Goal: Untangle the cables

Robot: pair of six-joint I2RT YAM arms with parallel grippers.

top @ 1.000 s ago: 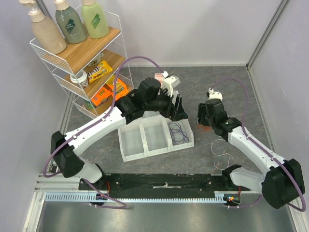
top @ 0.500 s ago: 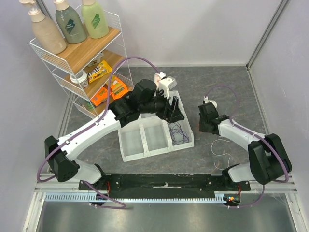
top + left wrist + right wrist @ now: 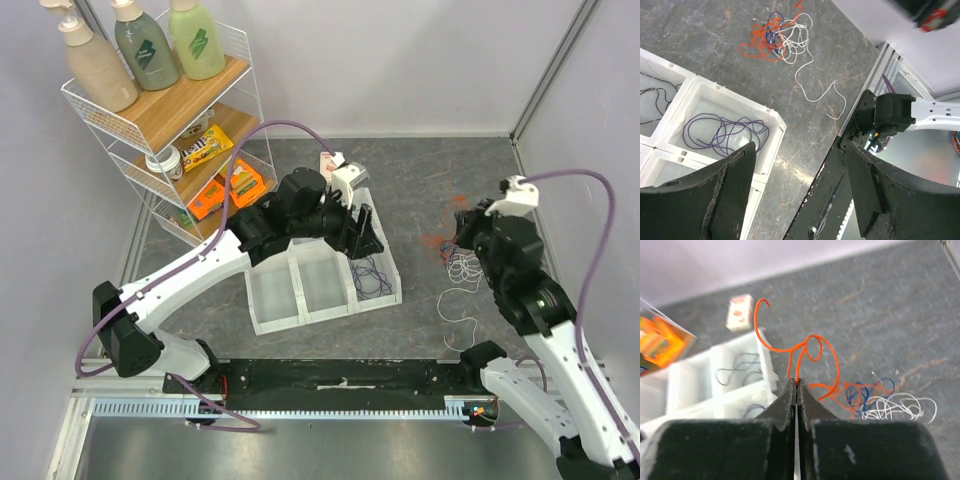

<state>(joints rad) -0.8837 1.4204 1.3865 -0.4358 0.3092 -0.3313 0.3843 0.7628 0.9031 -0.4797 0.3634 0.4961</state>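
the right gripper (image 3: 795, 382) is pressed together on the orange cable (image 3: 812, 347), pinching it at the tips and holding it above the table (image 3: 420, 170). its free end curls upward, and its lower part runs down into the tangle (image 3: 780, 37) of orange, blue and white loops lying toward the table's right edge. a white cable (image 3: 810, 85) trails from that bunch toward the near edge. the left gripper (image 3: 801, 150) hangs spread wide and empty above the tray (image 3: 772, 117), near the table's middle. a purple cable (image 3: 725, 132) lies in one compartment and a black cable (image 3: 652, 95) in the next.

the likely trouble is that the orange strand appears threaded through the blue and white loops. a straight upward pull could drag the whole bunch along or cinch the knot tighter, since nothing pins it down. the thin wire could also slip out of the narrow pinch.

no writing can be read: the print on the bottles, snack packs and small box is too small.
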